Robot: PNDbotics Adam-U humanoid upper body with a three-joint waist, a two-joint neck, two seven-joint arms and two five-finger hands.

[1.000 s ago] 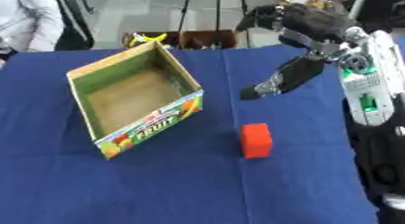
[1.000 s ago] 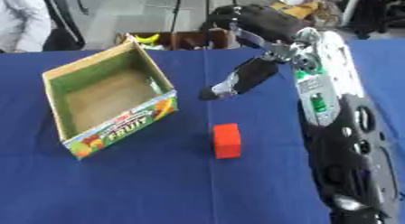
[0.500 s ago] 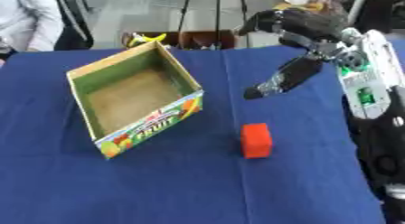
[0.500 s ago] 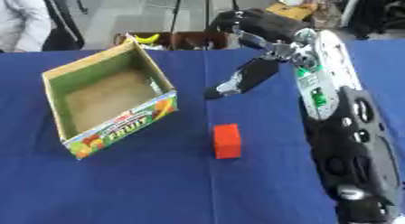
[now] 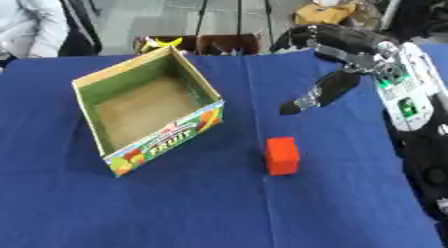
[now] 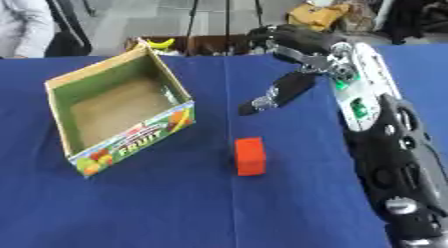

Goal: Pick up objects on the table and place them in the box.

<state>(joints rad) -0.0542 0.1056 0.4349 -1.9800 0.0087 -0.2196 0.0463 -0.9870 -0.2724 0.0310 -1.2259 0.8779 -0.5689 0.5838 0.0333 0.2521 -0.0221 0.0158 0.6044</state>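
Observation:
A red block (image 5: 282,155) lies on the blue tablecloth, right of an open cardboard fruit box (image 5: 163,141) that stands empty. My right hand (image 5: 325,38) hangs over the table behind and to the right of the block, well above it. Its fingers are relaxed and hold nothing. One dark finger (image 5: 317,93) points down and left toward the block but stops short of it. The right forearm (image 6: 367,99) runs down the right side of the view. My left hand shows in no view.
The blue table (image 5: 131,207) spreads across the whole foreground. Beyond its far edge stand a brown crate with a yellow thing (image 5: 162,42) on it, stand legs and a cardboard carton (image 5: 324,12). A person sits at the far left.
My right hand has sunk a little, its down-pointing finger now closer to the red block. The block and the box have not moved.

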